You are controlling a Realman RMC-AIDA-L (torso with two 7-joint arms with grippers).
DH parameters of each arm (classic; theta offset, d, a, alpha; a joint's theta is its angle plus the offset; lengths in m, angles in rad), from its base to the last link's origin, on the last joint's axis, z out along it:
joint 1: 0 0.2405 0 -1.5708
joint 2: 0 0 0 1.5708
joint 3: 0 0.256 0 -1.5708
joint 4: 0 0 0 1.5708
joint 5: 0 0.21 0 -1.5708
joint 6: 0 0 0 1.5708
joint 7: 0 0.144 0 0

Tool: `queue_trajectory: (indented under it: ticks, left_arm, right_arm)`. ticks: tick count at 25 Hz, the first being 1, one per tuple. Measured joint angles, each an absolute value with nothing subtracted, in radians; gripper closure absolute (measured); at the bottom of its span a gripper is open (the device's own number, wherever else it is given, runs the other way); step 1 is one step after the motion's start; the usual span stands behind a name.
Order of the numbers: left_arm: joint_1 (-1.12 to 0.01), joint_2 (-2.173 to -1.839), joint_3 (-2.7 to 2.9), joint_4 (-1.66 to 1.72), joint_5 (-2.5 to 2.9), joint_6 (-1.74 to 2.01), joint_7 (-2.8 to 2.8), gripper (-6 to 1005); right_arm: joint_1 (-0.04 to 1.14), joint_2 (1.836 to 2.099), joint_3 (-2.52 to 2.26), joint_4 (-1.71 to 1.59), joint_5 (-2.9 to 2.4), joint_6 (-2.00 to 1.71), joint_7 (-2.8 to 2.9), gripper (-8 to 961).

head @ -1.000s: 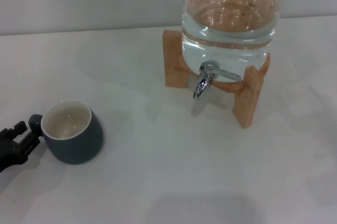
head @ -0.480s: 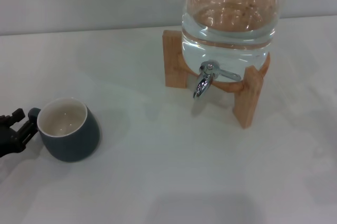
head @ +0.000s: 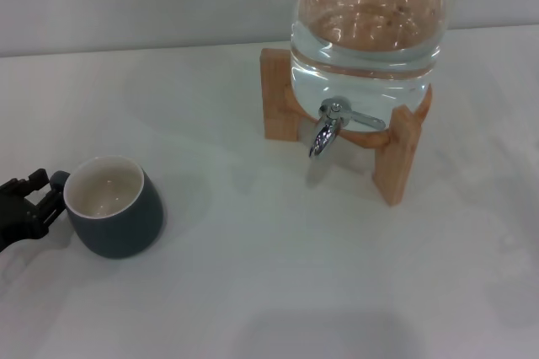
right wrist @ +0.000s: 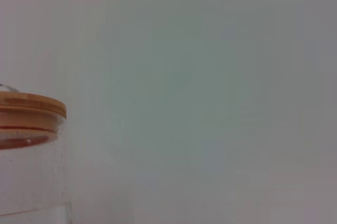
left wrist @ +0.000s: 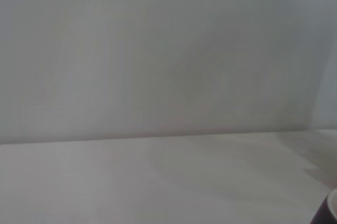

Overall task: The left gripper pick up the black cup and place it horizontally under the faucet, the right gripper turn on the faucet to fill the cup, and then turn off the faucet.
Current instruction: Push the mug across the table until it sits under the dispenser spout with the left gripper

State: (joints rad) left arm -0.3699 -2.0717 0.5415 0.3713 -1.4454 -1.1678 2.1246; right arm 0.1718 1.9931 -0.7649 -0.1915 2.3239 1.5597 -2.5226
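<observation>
black cup: dark charcoal outside, cream-white inside | left gripper: black | faucet: shiny chrome | jar: clear glass, orange lid | stand: light wood | desk: plain white, unpatterned

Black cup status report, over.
Left gripper at the black cup handle, cup upright on table. Right gripper out of view. Faucet untouched, path clear.

Bare table lay between the black cup near the left edge and the faucet toward the back.
</observation>
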Motion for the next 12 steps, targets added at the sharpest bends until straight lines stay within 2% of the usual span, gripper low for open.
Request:
queue_trajectory:
  ticks: [12]
  left_arm:
    - [-0.368,-2.072,0.541,0.371,-1.444,-1.194,2.13,730]
  right_arm:
    - [0.168,1.994,-0.766,-0.193,2.324,1.558,-2.52,96]
